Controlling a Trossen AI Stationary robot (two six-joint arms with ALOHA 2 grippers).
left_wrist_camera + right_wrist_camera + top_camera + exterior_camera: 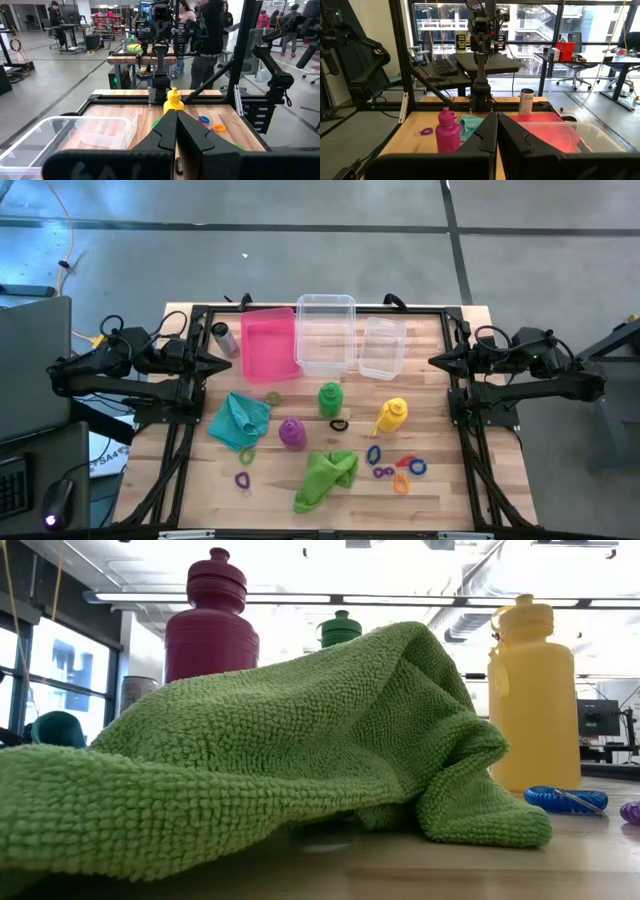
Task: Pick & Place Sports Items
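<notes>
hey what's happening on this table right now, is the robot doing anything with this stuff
Nothing is being handled yet. The left gripper and right gripper sit at opposite sides of the table, jaws shut and empty. The green bottle, purple bottle, yellow bottle, teal cloth, lime green cloth and coloured rings lie loose in front of the pink bin and clear bins.

Three small plastic bottles stand on the table (440, 480): a green bottle (329, 399), a purple bottle (292, 433) and a yellow bottle (392, 416). There are two soft cloths, a teal cloth (238, 420) and a lime green cloth (326, 478). Three bins sit at the far edge: one pink bin (268, 343), one large clear bin (325, 333) and one smaller clear bin (381, 348). One grey metal cylinder (223, 338) stands beside the pink one. About nine small coloured rings (417, 467) lie scattered. Two arms flank the table.
</notes>
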